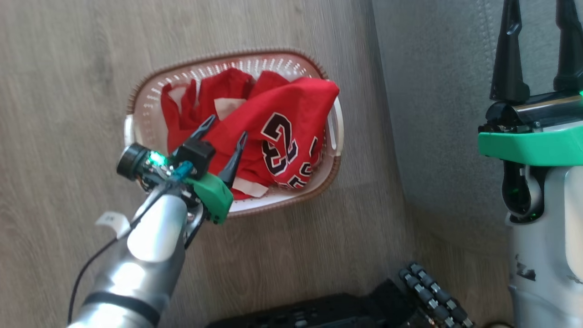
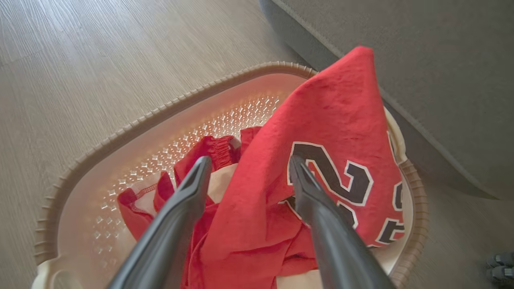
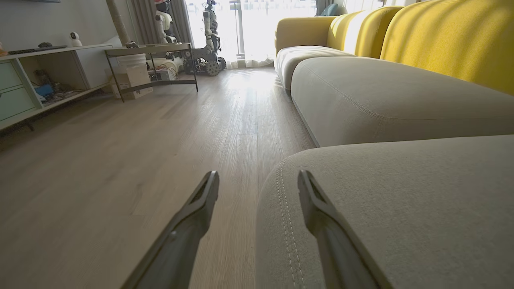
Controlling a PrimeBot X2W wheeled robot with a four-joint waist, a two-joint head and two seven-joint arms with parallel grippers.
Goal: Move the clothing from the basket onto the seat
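I'd sink my left gripper (image 1: 227, 126), jaws apart mid-frame, deep into the bunched jersey (image 1: 291, 109), clear of the basket (image 1: 227, 55) rim, before closing.

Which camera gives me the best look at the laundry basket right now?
The head view: nearly the whole basket shows from above, with brown rim, both white handles and the clothing inside. The left wrist view is closer, but the fingers of the left gripper cover its near end. The right wrist view faces floor and seat.
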